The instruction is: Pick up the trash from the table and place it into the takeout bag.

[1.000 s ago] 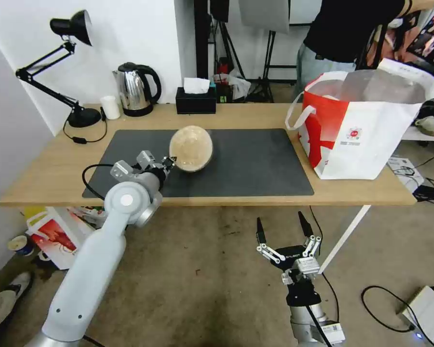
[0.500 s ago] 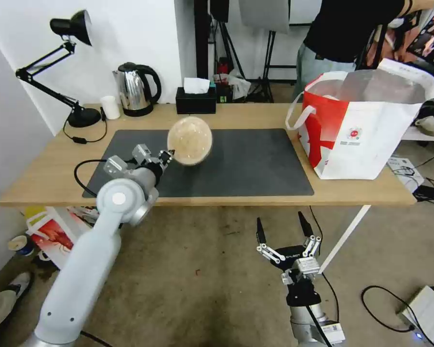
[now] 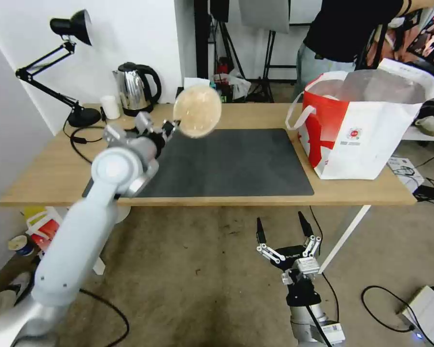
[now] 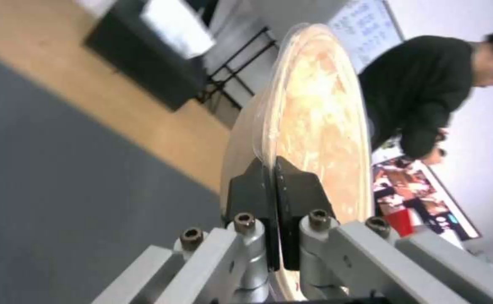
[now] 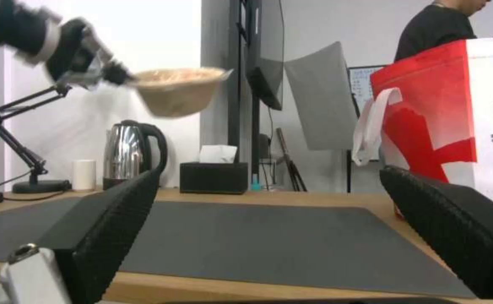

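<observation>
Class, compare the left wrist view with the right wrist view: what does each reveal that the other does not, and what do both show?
Left wrist view alone: the left gripper seen close, its fingers pinched on the rim of the round container.

Right wrist view alone: the container hanging well above the dark mat, the kettle, the lamp, the takeout bag, and the right gripper's open fingers.

Both: the container, mat, wooden table and tissue box.

Round clear-lidded beige container (image 3: 196, 111) aloft over the table (image 3: 43, 173), tilted.
</observation>
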Controlling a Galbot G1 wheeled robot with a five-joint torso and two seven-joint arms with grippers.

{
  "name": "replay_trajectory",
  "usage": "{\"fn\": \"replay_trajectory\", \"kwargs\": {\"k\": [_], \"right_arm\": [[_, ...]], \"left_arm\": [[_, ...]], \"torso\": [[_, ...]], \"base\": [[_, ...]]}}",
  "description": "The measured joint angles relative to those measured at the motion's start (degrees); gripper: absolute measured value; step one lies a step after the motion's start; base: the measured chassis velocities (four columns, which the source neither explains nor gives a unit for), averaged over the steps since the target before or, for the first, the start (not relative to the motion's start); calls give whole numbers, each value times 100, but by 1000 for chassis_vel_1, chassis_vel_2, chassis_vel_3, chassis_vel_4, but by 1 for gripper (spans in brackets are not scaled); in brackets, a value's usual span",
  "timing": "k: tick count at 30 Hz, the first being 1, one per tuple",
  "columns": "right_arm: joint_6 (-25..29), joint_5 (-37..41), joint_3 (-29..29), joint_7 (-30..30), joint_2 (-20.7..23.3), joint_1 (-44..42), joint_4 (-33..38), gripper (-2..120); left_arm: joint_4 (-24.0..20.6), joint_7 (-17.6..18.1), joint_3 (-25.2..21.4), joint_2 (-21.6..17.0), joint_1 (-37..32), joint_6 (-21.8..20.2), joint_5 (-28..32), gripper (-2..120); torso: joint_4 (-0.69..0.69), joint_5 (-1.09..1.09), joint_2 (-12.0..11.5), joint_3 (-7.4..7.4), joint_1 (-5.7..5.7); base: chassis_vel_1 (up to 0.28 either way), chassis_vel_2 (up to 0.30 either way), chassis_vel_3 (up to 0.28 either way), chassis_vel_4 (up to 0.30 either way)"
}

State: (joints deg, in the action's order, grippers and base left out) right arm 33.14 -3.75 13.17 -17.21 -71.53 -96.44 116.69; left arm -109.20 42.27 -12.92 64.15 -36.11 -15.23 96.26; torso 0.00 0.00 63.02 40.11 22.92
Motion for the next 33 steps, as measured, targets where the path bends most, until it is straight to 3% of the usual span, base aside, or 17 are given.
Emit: {"fn": "replay_trajectory", "kwargs": {"k": [9,12,18,22,25,26,28,30,32,33], "right_arm": [[0,0,0,0,0,0,0,100],[0,0,0,0,0,0,0,100],[0,0,0,0,0,0,0,100],[0,0,0,0,0,0,0,100],[0,0,-1,0,0,-1,0,100],[0,0,-1,0,0,-1,0,100],[0,0,0,0,0,-1,0,100],[0,0,0,0,0,-1,0,100],[0,0,0,0,0,0,0,100],[0,0,0,0,0,0,0,100]], "left_arm": [[225,39,381,-25,761,-8,244,0],[682,42,790,104,1509,-20,348,0],[1172,13,1159,330,2165,-55,410,0],[1677,-96,1485,637,2676,-120,442,0],[2321,-225,1782,1079,3384,-199,453,0],[2321,-225,1782,1079,3384,-199,453,0],[2822,-345,1998,1429,3820,-226,448,0],[3032,-381,2072,1580,3957,-232,421,0],[3602,-513,2149,2047,4255,-253,291,0],[3602,-513,2149,2047,4255,-253,291,0]], "torso": [[1,1,0,0,0],[0,0,0,0,0],[0,0,0,0,0],[1,0,0,0,0],[-2,2,0,0,1],[-2,2,0,0,1],[-2,3,0,0,0],[0,1,0,0,1],[0,1,0,0,0],[0,1,0,0,0]], "base": [[0,0,0,0],[0,0,0,0],[0,0,0,0],[0,0,0,0],[0,0,0,0],[0,0,0,0],[0,0,0,0],[0,0,0,0],[0,0,0,0],[0,0,0,0]]}}
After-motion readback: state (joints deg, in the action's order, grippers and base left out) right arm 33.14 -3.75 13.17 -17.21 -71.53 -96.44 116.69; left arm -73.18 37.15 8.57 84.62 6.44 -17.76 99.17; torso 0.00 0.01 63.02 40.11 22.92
